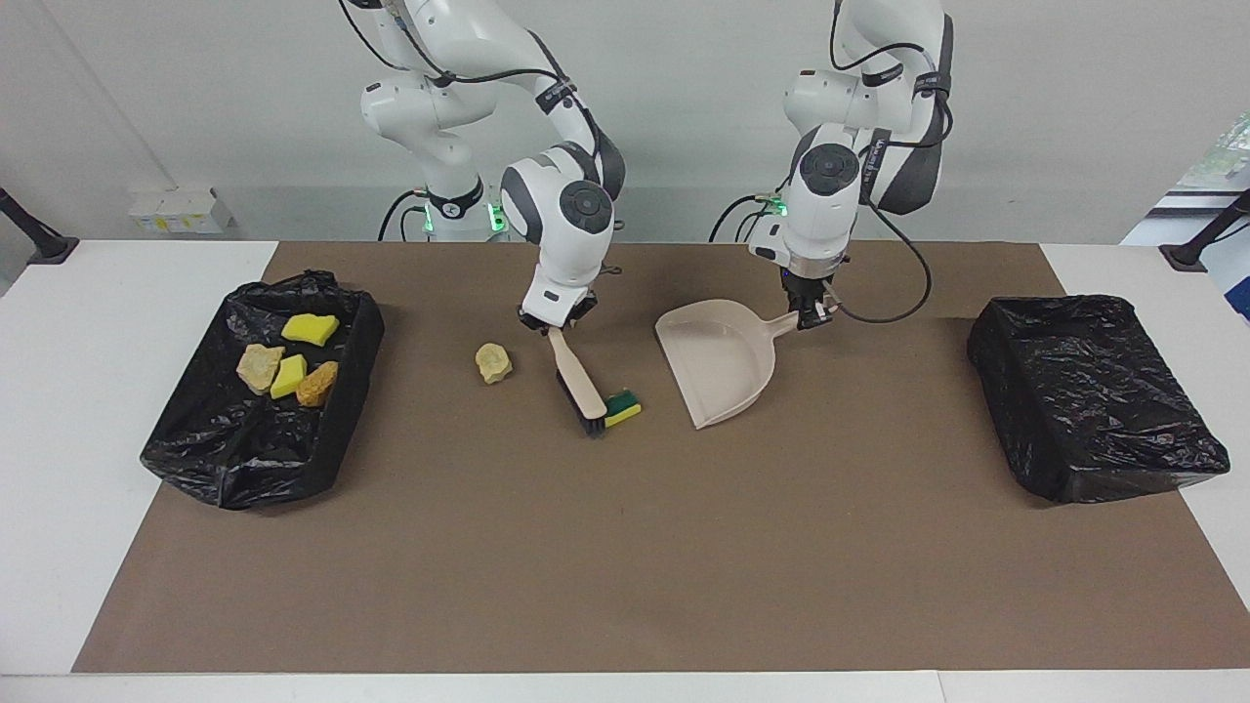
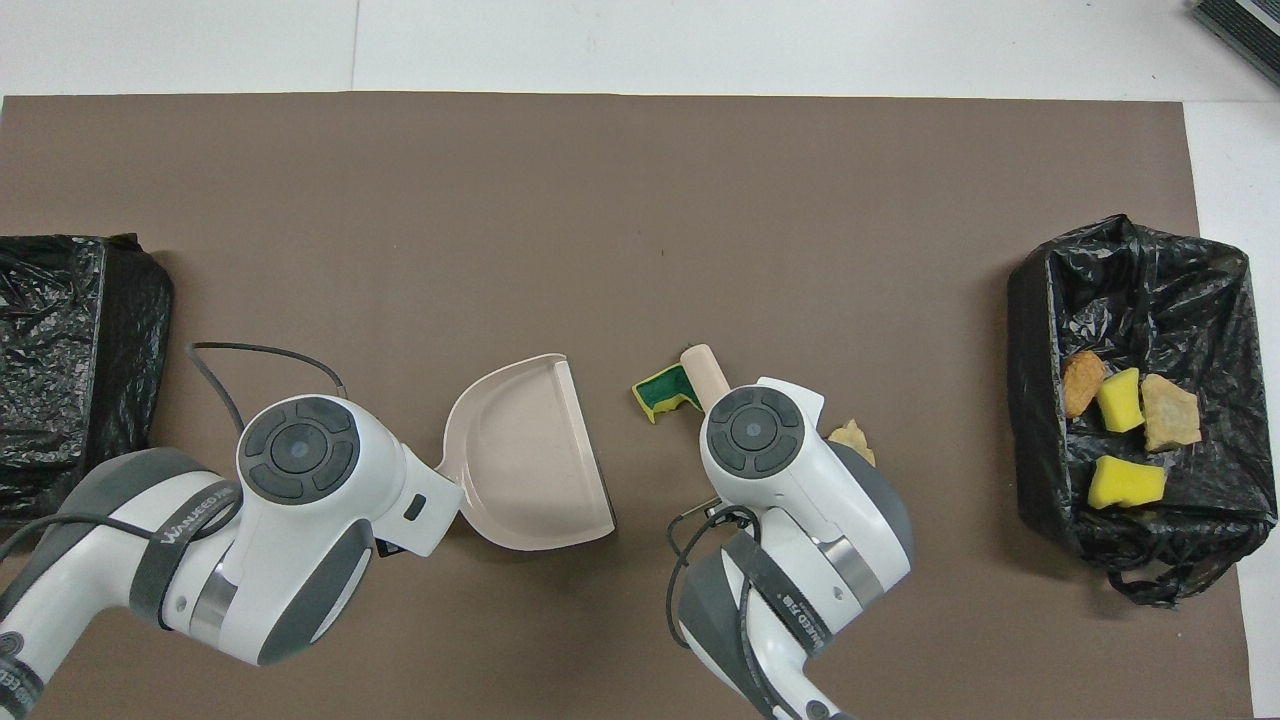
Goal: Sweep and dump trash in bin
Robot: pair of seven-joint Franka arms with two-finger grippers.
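So my right end effector (image 1: 557,327) is clamping the top of the brush (image 1: 580,386) handle, with the bristles sitting on the table (image 1: 625,547) right against the green-backed sponge scrap (image 1: 621,408). My left end effector (image 1: 811,317) is gripping the handle of the dustpan (image 1: 718,359), which is lying just beside that scrap toward the left arm's end. A beige lump (image 1: 493,362) is sitting by itself on the mat toward the right arm's end. Four more scraps (image 1: 289,360) are lying inside the open black bin (image 1: 347,391) there, and a second black bin (image 1: 1094,395) is sitting at the left arm's end.
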